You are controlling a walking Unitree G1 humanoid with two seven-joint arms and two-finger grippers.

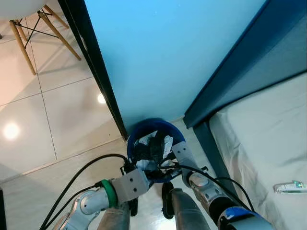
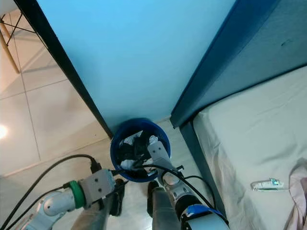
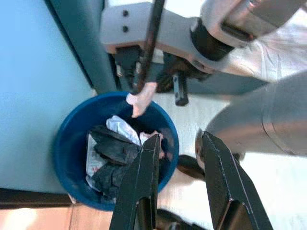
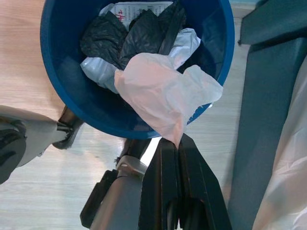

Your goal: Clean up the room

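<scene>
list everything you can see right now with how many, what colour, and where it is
Bin: one, blue, on the floor against the blue wall by the bed corner.
Trash: several crumpled black and white pieces, inside the bin.
Plastic wrapper: one, pale pink, pinched over the bin.
Bed: one, white sheet, dark blue frame, to the robot's right.
Small packet: one, clear with teal, on the bed.
Chair: one, wooden legs, on the tiled floor, far left.
Left end effector: black, open, above the bin.
Right end effector: black, shut on the plastic wrapper.
</scene>
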